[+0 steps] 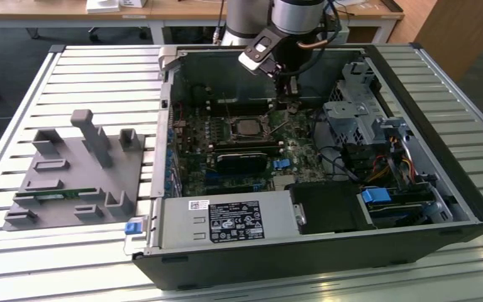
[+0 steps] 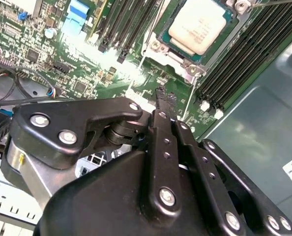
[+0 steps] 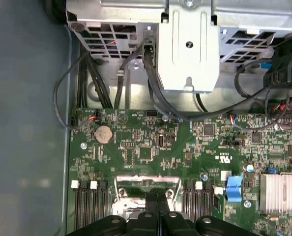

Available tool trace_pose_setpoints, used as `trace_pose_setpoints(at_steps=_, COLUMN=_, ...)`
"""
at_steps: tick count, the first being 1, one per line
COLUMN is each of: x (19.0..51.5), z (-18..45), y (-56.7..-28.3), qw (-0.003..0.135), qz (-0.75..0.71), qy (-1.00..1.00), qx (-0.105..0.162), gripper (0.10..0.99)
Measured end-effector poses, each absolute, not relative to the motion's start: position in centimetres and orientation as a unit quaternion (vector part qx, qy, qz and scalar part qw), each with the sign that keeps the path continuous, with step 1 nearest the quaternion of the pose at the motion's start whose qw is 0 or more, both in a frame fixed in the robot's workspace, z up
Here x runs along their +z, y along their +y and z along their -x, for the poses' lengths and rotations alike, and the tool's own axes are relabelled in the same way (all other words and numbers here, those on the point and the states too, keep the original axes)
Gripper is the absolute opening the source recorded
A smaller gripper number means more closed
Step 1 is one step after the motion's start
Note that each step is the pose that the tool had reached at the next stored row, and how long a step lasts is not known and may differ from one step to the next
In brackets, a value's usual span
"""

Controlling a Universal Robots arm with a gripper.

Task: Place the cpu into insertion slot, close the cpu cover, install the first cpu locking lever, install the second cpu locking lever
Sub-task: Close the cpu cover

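The cpu (image 2: 200,24), a flat square chip with a dull silver top, lies in the insertion slot (image 1: 246,128) on the green board. The cpu cover (image 2: 178,58), a silver frame plate, lies down around the chip, whose top shows through the window. Thin wire levers run along two sides of the socket, one lever (image 2: 145,54) on one side and another lever (image 2: 191,101) nearer my fingers. My gripper (image 2: 164,94) is shut, its tips just off the socket's corner and low over the board. In the first wrist view the shut fingers (image 3: 158,209) point at the socket's silver frame (image 3: 146,179).
Black memory slots (image 2: 234,64) flank the socket. A metal drive cage (image 3: 188,44) with dark cables (image 3: 156,98) stands beyond the board, and a blue connector (image 3: 233,188) is close by. The case wall (image 1: 170,94) and power supply (image 1: 224,220) hem in the board. A grey fixture (image 1: 82,170) sits on the table.
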State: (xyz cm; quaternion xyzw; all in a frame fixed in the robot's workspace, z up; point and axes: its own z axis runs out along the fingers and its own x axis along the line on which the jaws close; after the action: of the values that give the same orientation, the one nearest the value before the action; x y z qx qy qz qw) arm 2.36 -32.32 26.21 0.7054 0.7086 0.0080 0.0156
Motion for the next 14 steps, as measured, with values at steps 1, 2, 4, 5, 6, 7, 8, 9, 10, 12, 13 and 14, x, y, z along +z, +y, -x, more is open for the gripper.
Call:
trace_pose_setpoints(at_steps=1, x=26.21, z=-2.47, y=-32.32, qw=0.016, qz=-0.705, qy=0.709, qx=0.008, gripper=0.106)
trace_pose_setpoints(at_steps=2, x=26.21, z=-2.59, y=-32.32, qw=0.016, qz=-0.705, qy=0.709, qx=0.008, gripper=0.106)
trace_pose_setpoints(at_steps=4, x=26.21, z=-2.78, y=-32.32, qw=0.015, qz=-0.705, qy=0.709, qx=0.008, gripper=0.106)
trace_pose_setpoints(at_steps=5, x=26.21, z=-2.85, y=-32.32, qw=0.015, qz=-0.705, qy=0.709, qx=0.008, gripper=0.106)
trace_pose_setpoints(at_steps=6, x=26.22, z=-2.89, y=-32.32, qw=0.015, qz=-0.705, qy=0.709, qx=0.008, gripper=0.106)
trace_pose_setpoints(at_steps=7, x=26.21, z=-2.93, y=-32.32, qw=0.015, qz=-0.705, qy=0.709, qx=0.008, gripper=0.106)
trace_pose_setpoints(at_steps=8, x=26.21, z=-2.98, y=-32.32, qw=0.015, qz=-0.705, qy=0.709, qx=0.008, gripper=0.106)
trace_pose_setpoints(at_steps=9, x=26.21, z=-3.02, y=-32.32, qw=0.015, qz=-0.705, qy=0.709, qx=0.007, gripper=0.106)
trace_pose_setpoints(at_steps=10, x=26.21, z=-3.07, y=-32.31, qw=0.015, qz=-0.705, qy=0.709, qx=0.007, gripper=0.106)
trace_pose_setpoints(at_steps=12, x=26.22, z=-3.18, y=-32.31, qw=0.015, qz=-0.705, qy=0.709, qx=0.007, gripper=0.106)
trace_pose_setpoints(at_steps=13, x=26.21, z=-3.26, y=-32.30, qw=0.014, qz=-0.705, qy=0.709, qx=0.007, gripper=0.106)
trace_pose_setpoints(at_steps=14, x=26.21, z=-3.37, y=-32.30, qw=0.014, qz=-0.705, qy=0.709, qx=0.006, gripper=0.106)
